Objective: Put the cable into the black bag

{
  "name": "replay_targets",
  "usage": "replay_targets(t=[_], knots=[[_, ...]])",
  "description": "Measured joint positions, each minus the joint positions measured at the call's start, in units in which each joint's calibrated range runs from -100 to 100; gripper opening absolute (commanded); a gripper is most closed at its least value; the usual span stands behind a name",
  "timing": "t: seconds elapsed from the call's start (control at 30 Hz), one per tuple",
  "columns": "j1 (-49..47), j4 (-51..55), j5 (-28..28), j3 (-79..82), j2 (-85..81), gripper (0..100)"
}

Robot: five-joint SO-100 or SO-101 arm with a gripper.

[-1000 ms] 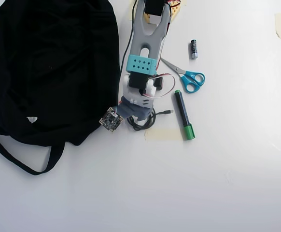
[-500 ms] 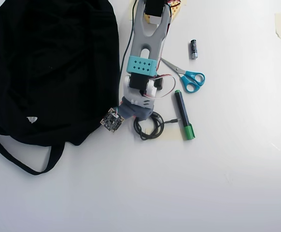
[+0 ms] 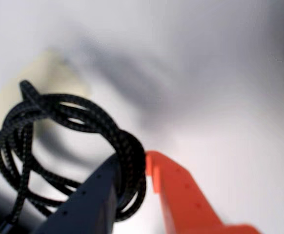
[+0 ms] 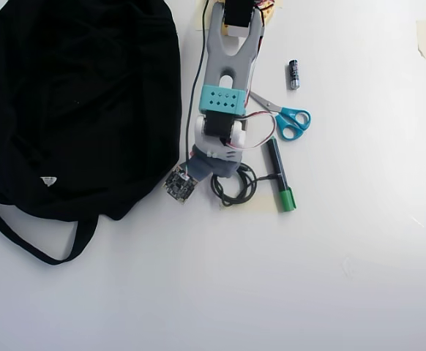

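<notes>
Two fingers are filling the lower part of the wrist view: a dark grey one [image 3: 91,200] on the left and an orange one [image 3: 181,195] on the right. The claw [image 3: 132,163] is closing on a strand of the cable [image 3: 59,117], with the braided black cord passing through the narrow gap between the two fingers. Most of the coil is hanging out to the left of the claw, looping over a pale yellowish patch [image 3: 49,78] on the white counter [image 3: 220,87]. Everything beyond the coil is looking blurred.

From the overhead view, the arm [image 4: 228,66] is reaching from the far edge toward the near side, its teal block sitting midway along it. The claw [image 4: 220,174] is sitting at the left edge of the cable [image 4: 235,186], and the coil is lying just right of it over the patch of tape [image 4: 253,201]. The black bag [image 4: 81,102] is spreading across the left side of the counter [image 4: 308,278], its strap trailing toward the near left, well apart from the cable. A small circuit board [image 4: 179,185] is showing just left of the claw. A green marker [image 4: 279,175] is lying right beside the coil, blue-handled scissors [image 4: 286,117] are lying farther off to its right, and a small battery [image 4: 293,74] is lying beyond them.
</notes>
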Motion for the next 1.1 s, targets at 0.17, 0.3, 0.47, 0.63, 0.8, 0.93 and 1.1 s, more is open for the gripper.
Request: replay_targets(t=[0.17, 0.3, 0.47, 0.63, 0.8, 0.93, 1.1], knots=[[-1.4, 8.2, 1.4, -6.3, -0.2, 2], [-2.4, 11.1, 3.4, -7.0, -3.3, 2], [-2.9, 15.8, 6.4, -6.9, -8.1, 2], [-3.1, 21.3, 8.8, -6.9, -11.6, 2], [-3.1, 24.5, 11.2, -6.9, -16.5, 2], [-2.2, 24.6, 12.4, -6.8, -20.8, 2], [1.2, 24.8, 14.3, -2.0, -26.4, 2]])
